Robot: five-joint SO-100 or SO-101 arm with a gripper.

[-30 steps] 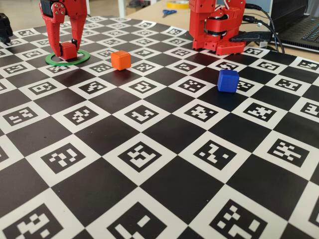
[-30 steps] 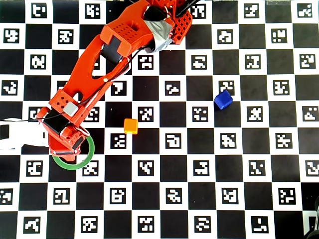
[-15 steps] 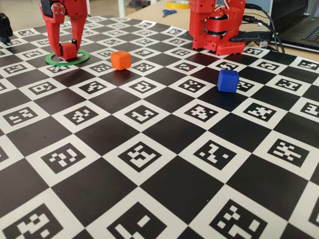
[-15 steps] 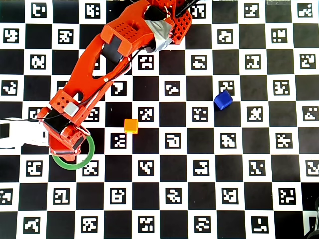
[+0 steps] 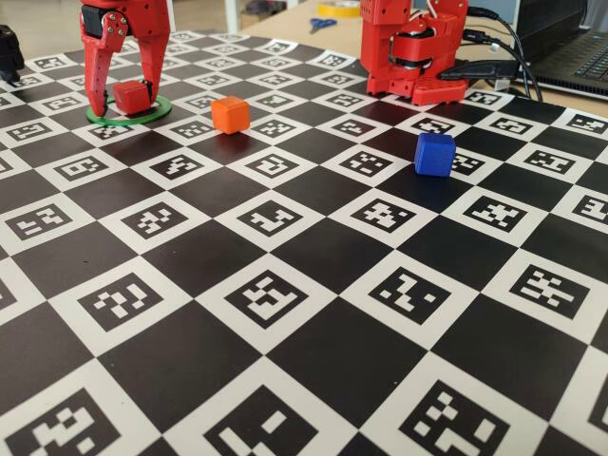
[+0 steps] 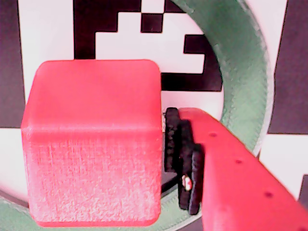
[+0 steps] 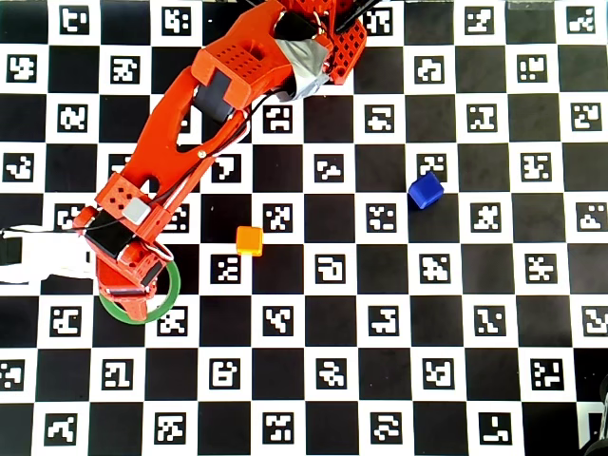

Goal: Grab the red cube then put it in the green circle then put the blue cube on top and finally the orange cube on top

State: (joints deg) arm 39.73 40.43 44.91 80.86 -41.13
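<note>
Red cube (image 5: 131, 96) between hand (image 5: 122, 103) fingers, seemingly inside green circle (image 5: 152, 115).

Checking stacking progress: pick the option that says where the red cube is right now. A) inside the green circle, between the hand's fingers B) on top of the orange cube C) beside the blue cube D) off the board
A: the fixed view shows the red cube within the green circle, flanked by the hand.

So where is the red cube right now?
In the fixed view the red cube sits far left inside the green circle, between the open claw fingers; the orange cube is its nearest neighbour, to its right.
</note>
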